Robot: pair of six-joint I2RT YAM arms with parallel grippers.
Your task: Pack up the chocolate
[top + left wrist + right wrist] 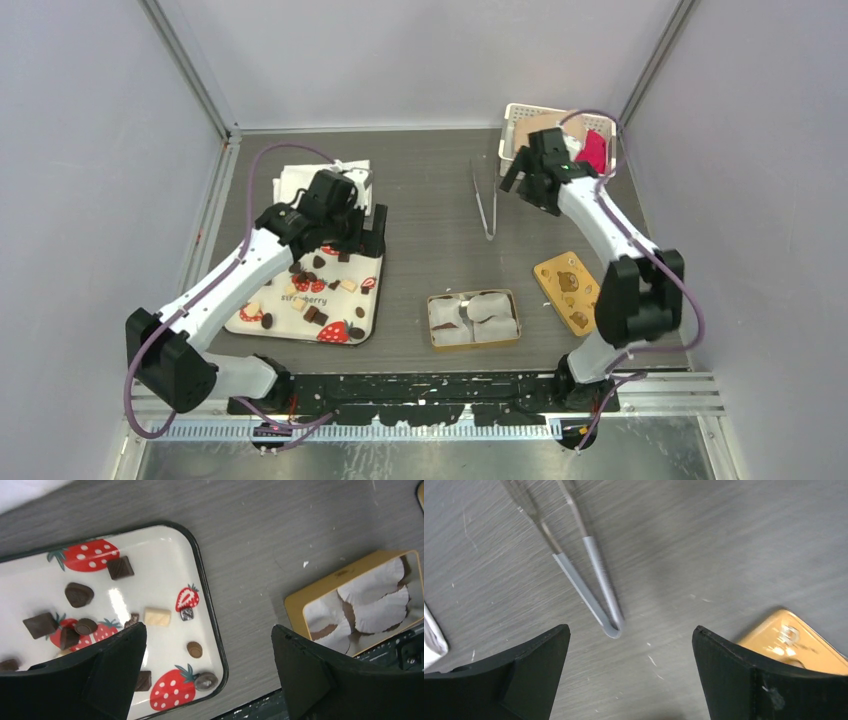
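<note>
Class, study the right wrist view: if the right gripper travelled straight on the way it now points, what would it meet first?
Probably the tongs: their bent end lies between the fingers of the open right gripper, just off centre. Depth is unclear, so it might touch bare table beside them.

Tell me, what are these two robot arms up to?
They're set to pack chocolates into a gold tin. The left hand hovers open over the strawberry tray, where the chocolates lie scattered. The right hand, open and empty too, hangs above metal tongs on the table. The tin seems to hold only paper cups so far.
</note>
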